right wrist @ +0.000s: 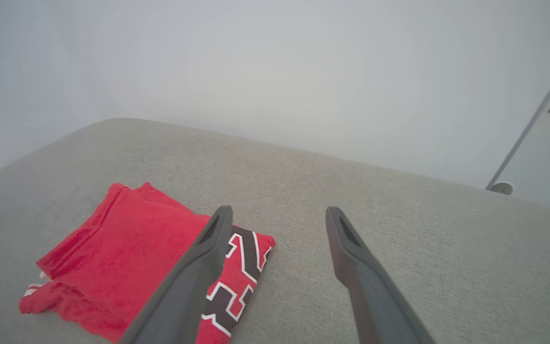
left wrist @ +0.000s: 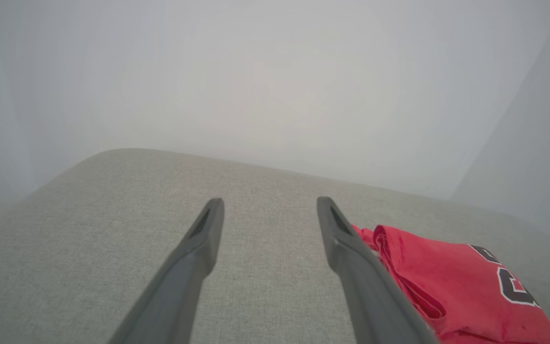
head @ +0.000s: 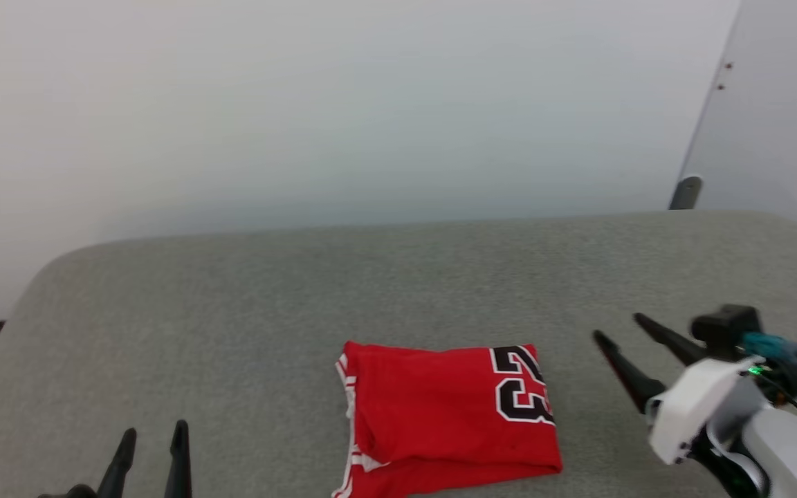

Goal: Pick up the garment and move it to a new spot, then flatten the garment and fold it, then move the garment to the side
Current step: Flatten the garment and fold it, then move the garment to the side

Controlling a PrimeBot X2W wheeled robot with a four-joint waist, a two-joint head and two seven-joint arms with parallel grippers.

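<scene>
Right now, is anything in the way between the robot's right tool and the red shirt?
No, nothing visible is in the way. The open right tool is just to the right of the folded red "23" jersey, with only bare grey upholstery between them.

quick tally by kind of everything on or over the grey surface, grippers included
garment: 1 (red, folded, black "23" print showing)
grippers: 2 (left gripper and right gripper, both open, neither touching the cloth)
grey padded surface: 1
total: 4
</scene>
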